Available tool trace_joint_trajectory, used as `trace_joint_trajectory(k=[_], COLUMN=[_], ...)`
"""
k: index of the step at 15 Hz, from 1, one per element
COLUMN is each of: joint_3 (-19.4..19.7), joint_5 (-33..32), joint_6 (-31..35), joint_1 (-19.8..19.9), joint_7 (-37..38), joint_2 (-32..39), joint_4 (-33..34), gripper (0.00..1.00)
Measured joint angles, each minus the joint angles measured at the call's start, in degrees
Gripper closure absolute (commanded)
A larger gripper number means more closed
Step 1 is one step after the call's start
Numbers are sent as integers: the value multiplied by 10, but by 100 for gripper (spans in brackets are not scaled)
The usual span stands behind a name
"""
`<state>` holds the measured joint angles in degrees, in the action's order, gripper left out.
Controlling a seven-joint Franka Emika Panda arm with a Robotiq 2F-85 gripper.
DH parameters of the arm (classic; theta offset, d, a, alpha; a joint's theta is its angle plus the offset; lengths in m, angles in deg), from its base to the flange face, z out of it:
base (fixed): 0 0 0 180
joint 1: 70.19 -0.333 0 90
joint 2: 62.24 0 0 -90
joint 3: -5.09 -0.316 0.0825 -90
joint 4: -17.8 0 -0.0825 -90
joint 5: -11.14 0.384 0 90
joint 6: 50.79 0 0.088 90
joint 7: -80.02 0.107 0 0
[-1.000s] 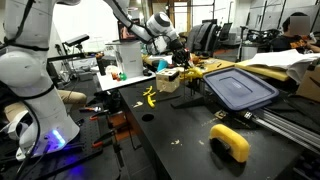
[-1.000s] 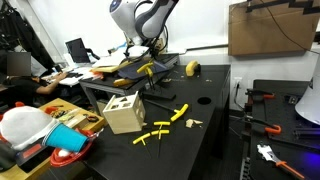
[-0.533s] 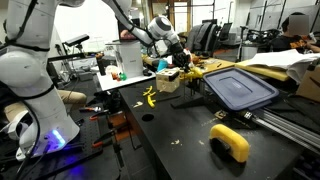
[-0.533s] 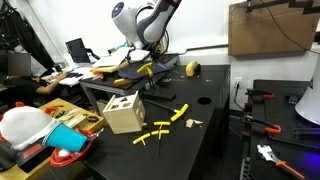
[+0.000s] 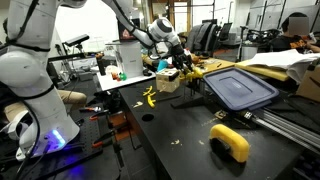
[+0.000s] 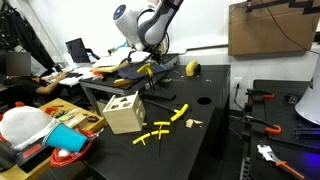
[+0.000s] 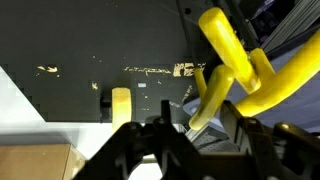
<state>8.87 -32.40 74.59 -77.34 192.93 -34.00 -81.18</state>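
Observation:
A yellow forked plastic piece [image 7: 228,55] lies with its stem between my gripper's [image 7: 203,115] jaws, over the edge of a blue-grey bin lid [image 7: 290,85]. The jaws stand apart, with a small gap on each side of the stem, so the gripper is open. In both exterior views the gripper [image 5: 183,68] [image 6: 148,62] hangs well above the table by a corner of the lid, beside a wooden box [image 5: 167,82]. The yellow piece [image 6: 147,70] shows just below the fingers.
The wooden box [image 6: 123,112] has holes in its top. Loose yellow sticks [image 6: 178,112] [image 5: 149,97] lie on the black table, and one short yellow block [image 7: 120,103] is close by. A yellow rounded block [image 5: 231,140] sits at the table's edge. Cluttered desks and a seated person surround the table.
The jaws, nearly shut before, have spread apart. The arm has hardly moved.

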Motion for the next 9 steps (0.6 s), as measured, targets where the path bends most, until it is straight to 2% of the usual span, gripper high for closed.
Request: trace_joint_trajectory(k=[2, 9], joint_3=[0, -1], joint_5=[0, 8], joint_6=[8, 25], joint_1=[1, 1], joint_7=[0, -5], joint_2=[2, -1], joint_4=[0, 0], gripper=[1, 0])
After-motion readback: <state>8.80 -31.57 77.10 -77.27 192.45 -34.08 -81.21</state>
